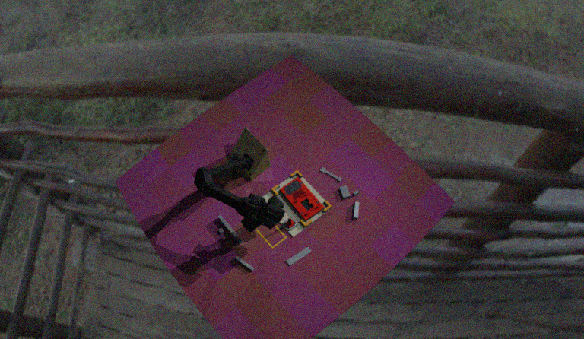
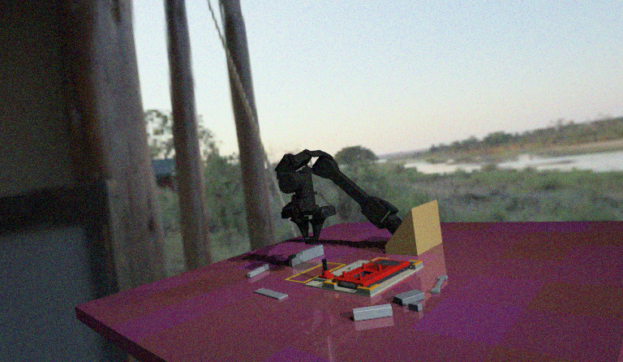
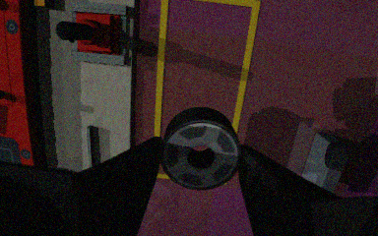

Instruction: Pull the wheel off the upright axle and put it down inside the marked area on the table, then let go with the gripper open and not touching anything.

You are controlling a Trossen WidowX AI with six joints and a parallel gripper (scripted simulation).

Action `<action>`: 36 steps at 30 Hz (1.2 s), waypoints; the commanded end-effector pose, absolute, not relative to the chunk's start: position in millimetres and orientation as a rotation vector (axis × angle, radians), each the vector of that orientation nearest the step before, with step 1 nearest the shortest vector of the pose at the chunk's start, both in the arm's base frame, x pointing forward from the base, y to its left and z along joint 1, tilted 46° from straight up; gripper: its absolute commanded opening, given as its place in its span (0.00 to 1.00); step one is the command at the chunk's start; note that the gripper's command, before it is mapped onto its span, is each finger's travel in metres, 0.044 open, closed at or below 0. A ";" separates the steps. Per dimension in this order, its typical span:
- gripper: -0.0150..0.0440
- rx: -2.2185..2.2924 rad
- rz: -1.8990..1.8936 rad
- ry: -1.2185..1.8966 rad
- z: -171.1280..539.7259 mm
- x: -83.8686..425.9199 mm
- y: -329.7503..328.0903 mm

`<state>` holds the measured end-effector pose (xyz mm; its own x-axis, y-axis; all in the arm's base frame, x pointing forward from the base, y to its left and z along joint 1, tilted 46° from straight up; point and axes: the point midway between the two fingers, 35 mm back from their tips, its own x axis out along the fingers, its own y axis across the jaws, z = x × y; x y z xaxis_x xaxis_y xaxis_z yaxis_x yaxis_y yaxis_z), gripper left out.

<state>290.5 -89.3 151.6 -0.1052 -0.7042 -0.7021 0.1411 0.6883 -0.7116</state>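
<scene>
My gripper [image 2: 311,238] [image 3: 200,148] is shut on the dark wheel [image 3: 223,147], with its grey spoked face and centre hole toward the wrist camera. The wheel is in the air above the table, clear of the axle. The upright black axle [image 2: 324,265] [image 3: 74,30] stands bare on its red base, left of the wheel in the wrist view. The marked area, a yellow outline [image 1: 279,242] [image 2: 286,279] [image 3: 160,74], lies on the table beside the axle's board. In the wrist view the wheel overlaps the outline's near end. The arm hides the fingers and wheel in the top view.
A red plate [image 1: 316,208] [image 2: 390,270] [image 3: 11,74] sits on the pale board beside the axle. Grey blocks lie around, including a long block [image 1: 299,256] [image 2: 271,293] and a block [image 2: 307,255] behind the outline. A yellow panel [image 1: 261,156] [image 2: 427,228] stands at the arm's base.
</scene>
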 end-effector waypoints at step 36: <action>0.76 -0.483 -0.768 1.522 93.4 280.4 -150.7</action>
